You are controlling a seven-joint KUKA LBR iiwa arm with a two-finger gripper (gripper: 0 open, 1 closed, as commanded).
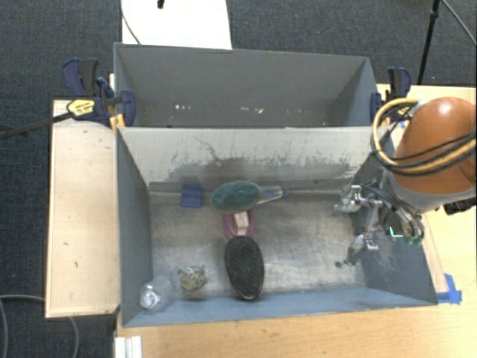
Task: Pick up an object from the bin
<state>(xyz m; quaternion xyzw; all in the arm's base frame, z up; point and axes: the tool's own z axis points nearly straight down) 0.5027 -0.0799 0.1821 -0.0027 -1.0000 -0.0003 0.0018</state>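
Where the gripper [356, 250] hangs: right end of the grey bin [134, 200], over bare floor
Grip: cannot tell whether released or clenched
Nearest thing: teal oval brush [244, 267], near-centre, well apart to the left
Far wall: teal oval brush [235, 195], blue block [192, 195]
Between the brushes: pink piece [238, 222]

A rounded, glossy orange cover [441, 136], shaped like a dome, is the largest part of the robot. Yellow and black cables [387, 133] run in a bundle round the cover's left side and across its lower front. Below the cover is a cluster of bare silver metal parts [356, 198], blocky and shiny with bright glints. A small teal light [393, 233] glows among darker grey hardware. The gripper [355, 250] is slim, silver-grey metal, darker lower down. A black piece [459, 207] juts out at the cover's lower right.
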